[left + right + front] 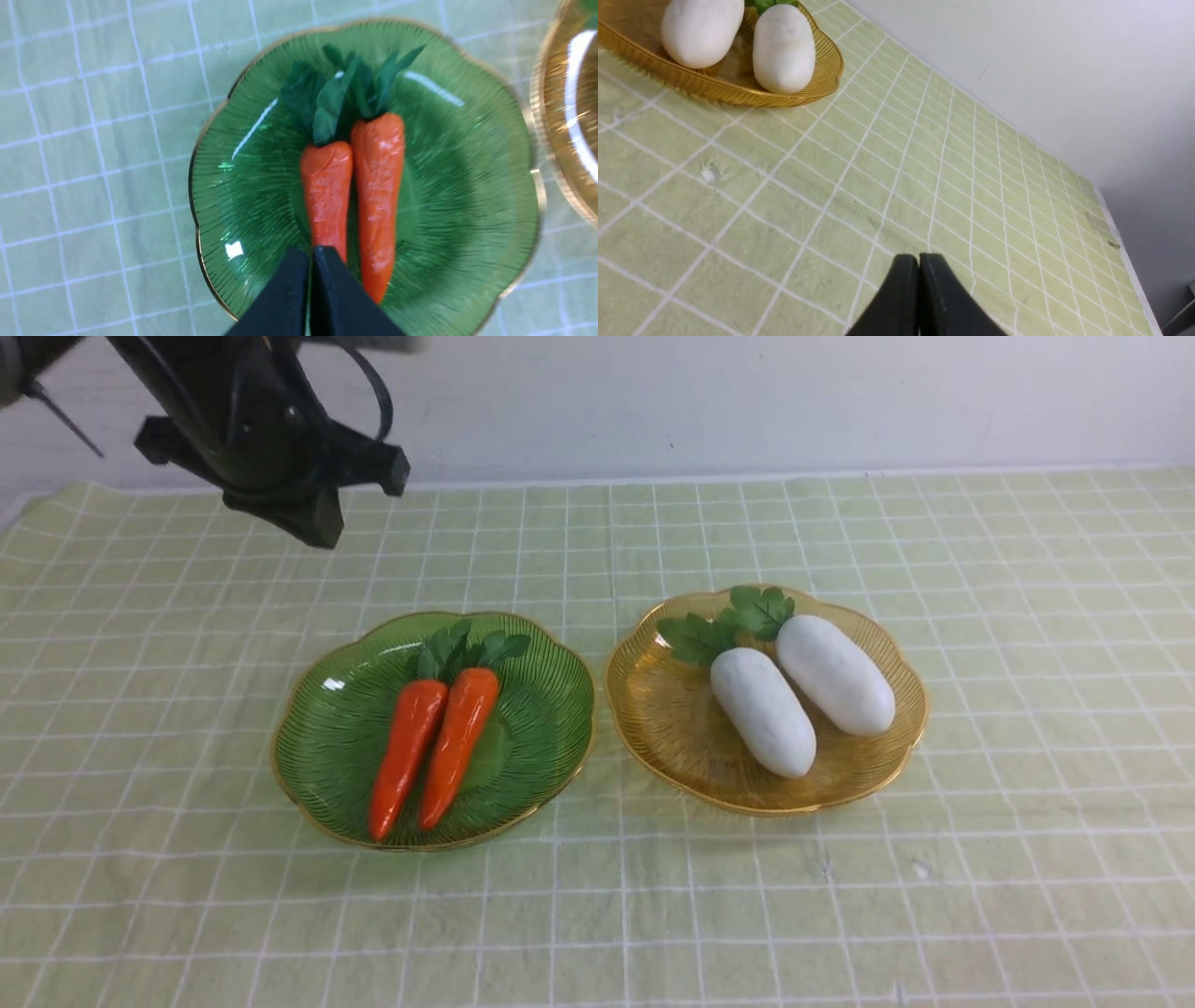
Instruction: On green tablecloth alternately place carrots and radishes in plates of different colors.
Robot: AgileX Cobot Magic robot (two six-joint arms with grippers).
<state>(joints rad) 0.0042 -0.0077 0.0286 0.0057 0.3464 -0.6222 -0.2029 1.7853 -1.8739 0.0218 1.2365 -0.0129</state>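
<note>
Where the wrinkled pale yellow-green tablecloth (597, 915) with its thin white grid lies bare, the right gripper (919, 259) hangs with its black jaws pressed together and empty, apart from both plates. Farther on sits the dark green ribbed plastic plate (327, 747) with a scalloped gold rim. It holds two glossy orange carrots (457, 742) side by side and touching, leafy tops pointing away. Just beside its right edge, a matching amber-yellow plate (667, 728) carries two plump white radishes (764, 723). Beyond the green plate's left side, raised above the cloth, the left gripper (319, 527) is also closed on nothing.
</note>
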